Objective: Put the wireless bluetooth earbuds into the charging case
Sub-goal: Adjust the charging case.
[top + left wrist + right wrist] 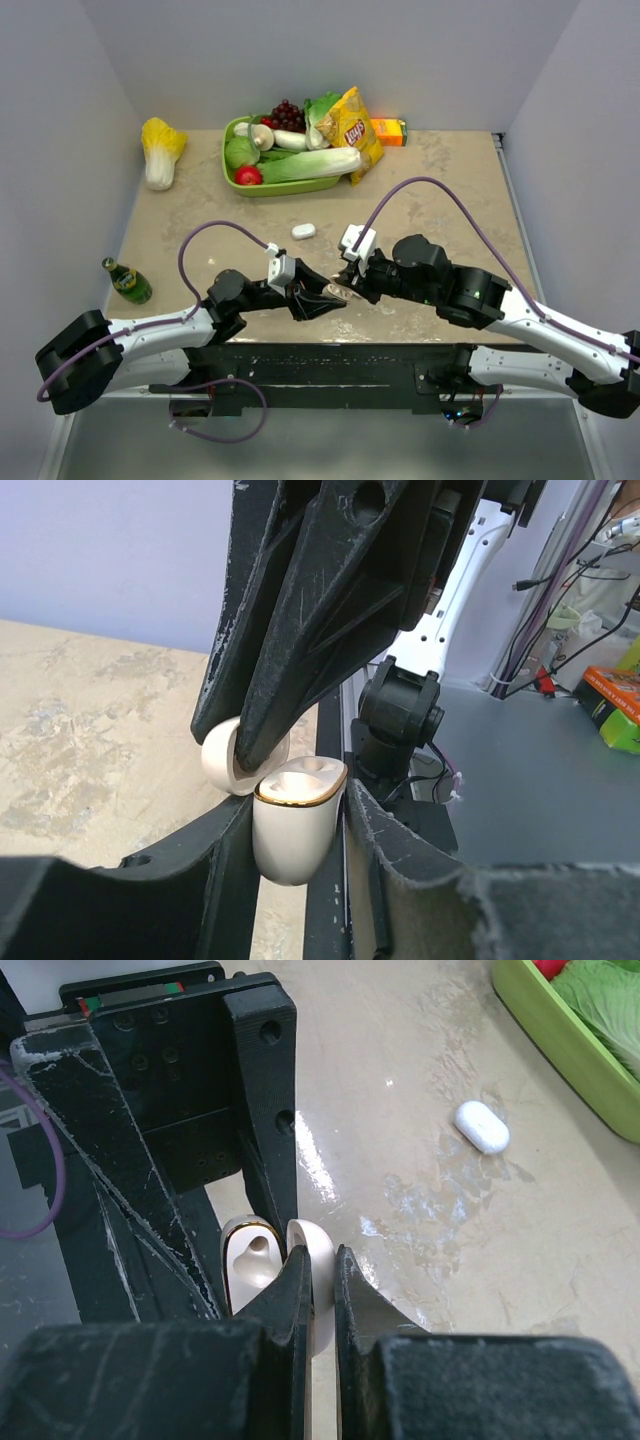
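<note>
My left gripper clamps the charging case at the table's 6 o'clock; my right gripper pinches its lid; I judge an uneven pull could wrench that lid or twist the case free.

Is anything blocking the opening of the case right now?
Partly. The right gripper pinches the open lid right beside the case opening, so its fingers crowd the way in from that side. The left gripper grips the case only by its sides; the opening itself is uncovered.
</note>
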